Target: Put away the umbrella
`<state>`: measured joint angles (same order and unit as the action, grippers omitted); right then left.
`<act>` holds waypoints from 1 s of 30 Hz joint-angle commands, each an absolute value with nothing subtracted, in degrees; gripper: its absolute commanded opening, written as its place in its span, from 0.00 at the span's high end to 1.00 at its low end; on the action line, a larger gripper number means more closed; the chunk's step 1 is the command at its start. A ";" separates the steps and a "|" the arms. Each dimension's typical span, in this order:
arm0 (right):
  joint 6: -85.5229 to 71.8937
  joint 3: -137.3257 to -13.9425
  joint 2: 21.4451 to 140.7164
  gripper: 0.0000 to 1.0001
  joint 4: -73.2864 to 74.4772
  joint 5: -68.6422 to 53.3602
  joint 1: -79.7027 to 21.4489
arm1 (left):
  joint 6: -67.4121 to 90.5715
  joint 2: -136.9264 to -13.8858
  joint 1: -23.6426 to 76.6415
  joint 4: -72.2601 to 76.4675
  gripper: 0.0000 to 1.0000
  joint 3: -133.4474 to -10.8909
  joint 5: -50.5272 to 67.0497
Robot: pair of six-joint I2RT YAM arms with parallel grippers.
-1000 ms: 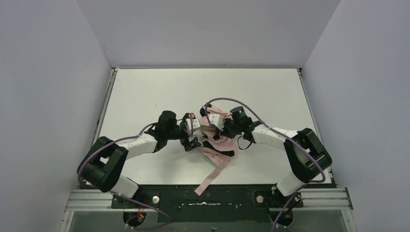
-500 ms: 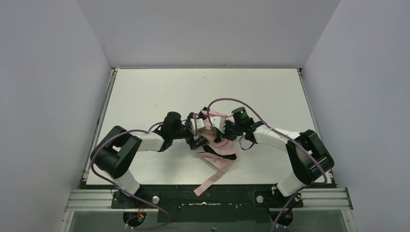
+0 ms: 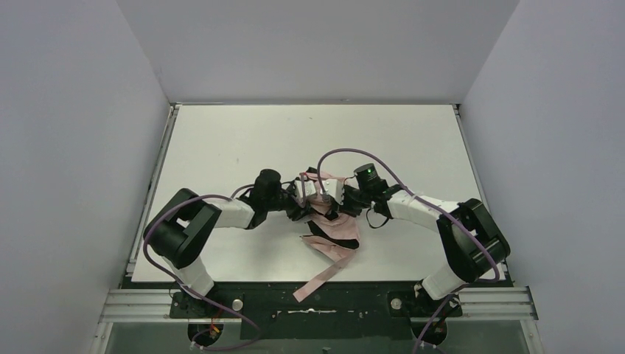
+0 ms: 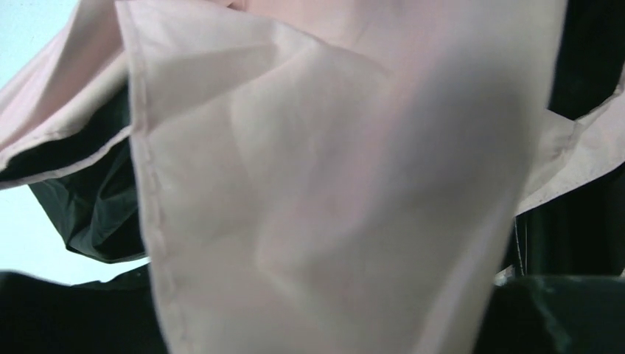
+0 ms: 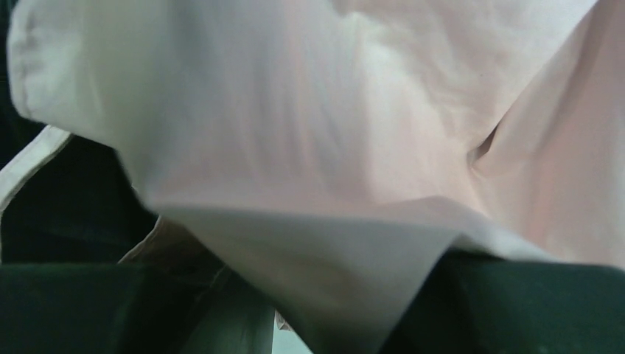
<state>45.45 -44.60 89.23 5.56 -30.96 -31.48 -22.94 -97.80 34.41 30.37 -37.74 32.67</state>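
Umbrella (image 3: pixel 333 230) is draping limp, slippery; gripping its stiff core prob. safer. Left pincer (image 3: pixel 302 203), right pincer (image 3: pixel 338 200): can't tell if clamped.

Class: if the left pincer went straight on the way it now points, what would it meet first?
The umbrella: its pink canopy cloth fills the left wrist view just ahead of the left pincer, probably touching, though depth is unclear.

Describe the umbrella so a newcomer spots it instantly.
On the white table, look mid-way, where the left arm and right arm meet. The umbrella is the crumpled heap there. It is the only soft thing: pale pink outside, black inside, with a pink strip trailing toward the near edge.
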 commanded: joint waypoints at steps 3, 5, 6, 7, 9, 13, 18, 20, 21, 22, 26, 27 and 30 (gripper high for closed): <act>45.47 -45.80 87.57 0.81 5.71 -34.45 -31.04 | -21.58 -100.40 36.17 30.90 0.64 -40.01 33.71; 45.34 -46.08 87.86 0.81 5.82 -34.48 -31.04 | -21.22 -100.63 36.45 30.57 0.74 -40.37 33.33; 45.16 -46.24 87.95 0.80 5.85 -34.52 -31.03 | -21.09 -100.72 36.54 30.32 0.77 -40.49 33.17; 44.83 -46.51 88.10 0.80 5.88 -34.48 -31.03 | -21.14 -100.72 36.63 29.87 0.80 -40.59 33.10; 44.06 -46.83 88.39 0.79 5.69 -34.34 -31.03 | -21.61 -100.64 36.86 28.73 0.84 -40.83 32.77; 41.51 -47.55 88.99 0.70 5.01 -33.66 -31.03 | -23.85 -100.72 37.71 25.13 1.00 -41.53 31.79; 40.17 -48.08 85.87 0.45 6.93 -31.96 -30.27 | -25.83 -100.51 38.32 23.46 1.00 -41.62 30.94; 40.22 -47.86 82.79 0.39 8.44 -31.62 -29.41 | -26.28 -100.37 38.31 23.25 1.00 -41.49 30.47; 40.36 -47.82 81.05 0.37 10.12 -31.60 -29.03 | -26.54 -100.29 38.32 23.13 1.00 -41.50 30.19; 40.65 -47.81 79.30 0.36 11.75 -31.64 -28.74 | -26.85 -100.28 38.32 23.06 1.00 -41.56 30.01; 41.65 -47.03 72.17 0.36 17.72 -31.26 -28.41 | -27.53 -100.31 38.32 22.70 1.00 -41.57 29.57; 41.55 -46.74 70.24 0.36 18.74 -31.32 -28.47 | -27.78 -100.29 38.32 22.46 1.00 -41.62 29.47; 39.94 -45.16 64.13 0.37 19.44 -32.97 -28.53 | -28.12 -100.21 38.32 22.15 1.00 -41.57 29.33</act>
<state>41.25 -46.11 71.09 17.04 -30.26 -28.80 -26.50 -99.07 37.85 27.14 -41.19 30.70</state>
